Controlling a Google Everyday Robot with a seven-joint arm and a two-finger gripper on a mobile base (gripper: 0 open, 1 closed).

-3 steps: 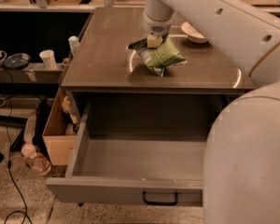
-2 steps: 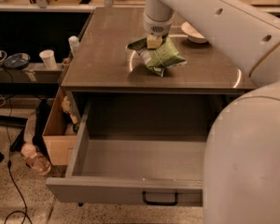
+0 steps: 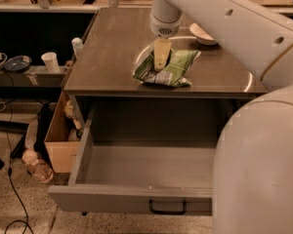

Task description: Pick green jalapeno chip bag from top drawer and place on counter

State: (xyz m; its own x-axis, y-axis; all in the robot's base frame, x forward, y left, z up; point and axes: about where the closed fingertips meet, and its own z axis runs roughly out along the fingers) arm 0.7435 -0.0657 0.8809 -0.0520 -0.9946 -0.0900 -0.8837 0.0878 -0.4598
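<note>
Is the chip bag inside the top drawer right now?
No, the green jalapeno chip bag lies on the counter beneath the gripper; the top drawer is open.

Crinkled glossy foil chip bag (image 3: 179, 65) under smooth plastic hand (image 3: 161, 64), shiny metal counter (image 3: 107, 48)

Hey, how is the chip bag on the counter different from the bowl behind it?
The chip bag is green and white with print; the bowl is plain white. The chip bag is crinkled and lies flat near the front edge; the bowl is smooth and stands upright farther back. The gripper is right over the chip bag, with nothing at the bowl. Both rest on the counter.
</note>
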